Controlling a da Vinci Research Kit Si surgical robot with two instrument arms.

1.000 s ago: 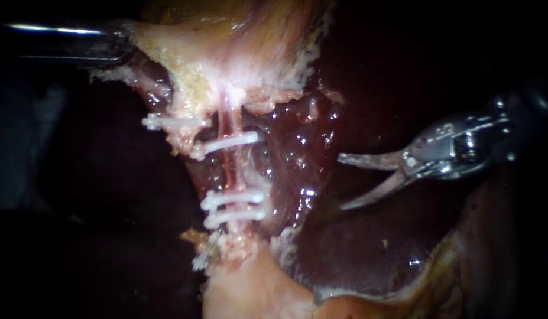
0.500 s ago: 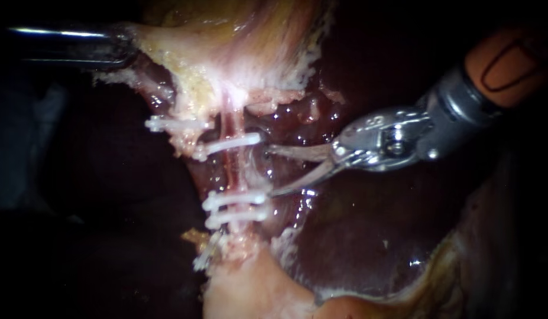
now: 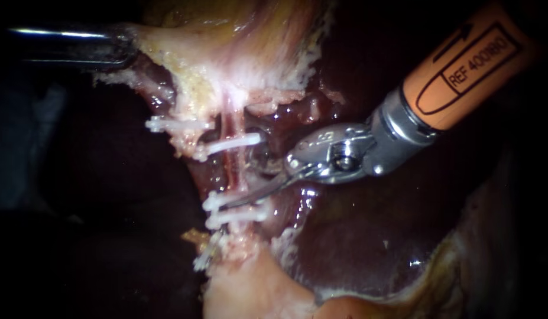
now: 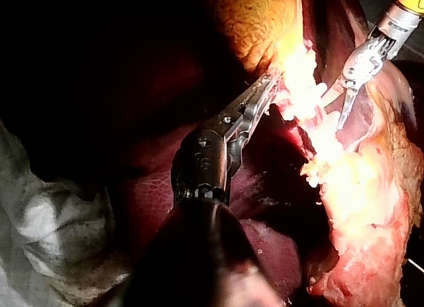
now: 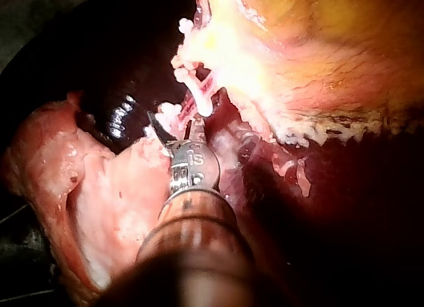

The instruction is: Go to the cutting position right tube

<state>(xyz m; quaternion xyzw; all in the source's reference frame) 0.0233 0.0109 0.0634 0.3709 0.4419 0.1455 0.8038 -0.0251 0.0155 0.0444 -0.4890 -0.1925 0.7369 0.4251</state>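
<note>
Close view of tissue on a surgical bench, brightly lit at the centre and dark at the edges. At far left, the left instrument (image 3: 130, 44) enters as a dark shaft along the upper edge. Its jaws appear clamped on the edge of the pale tissue (image 3: 226, 65), which is drawn out to a point toward them, though glare in the left wrist view blurs the tips. Just to the right, a single white clip (image 3: 173, 123) sits on a strand at the pale tissue's left border.

In the centre, the right tube (image 3: 230, 168) runs as a thin reddish cord downward from the pale tissue. It carries an upper clip (image 3: 232, 143) and, further down, two lower clips (image 3: 238, 214) close together, with a bare stretch between them and the upper one.

The right instrument (image 3: 247, 186) reaches that bare stretch. One curved blade lies across the front of the tube, just above the lower pair. The left wrist view shows its two blades spread apart with the tube in the gap, gripping nothing. Further right, its metal wrist (image 3: 339, 156) and orange sleeve (image 3: 463, 65) rise toward the upper right corner, above the wet, dark red liver (image 3: 356, 236).
</note>
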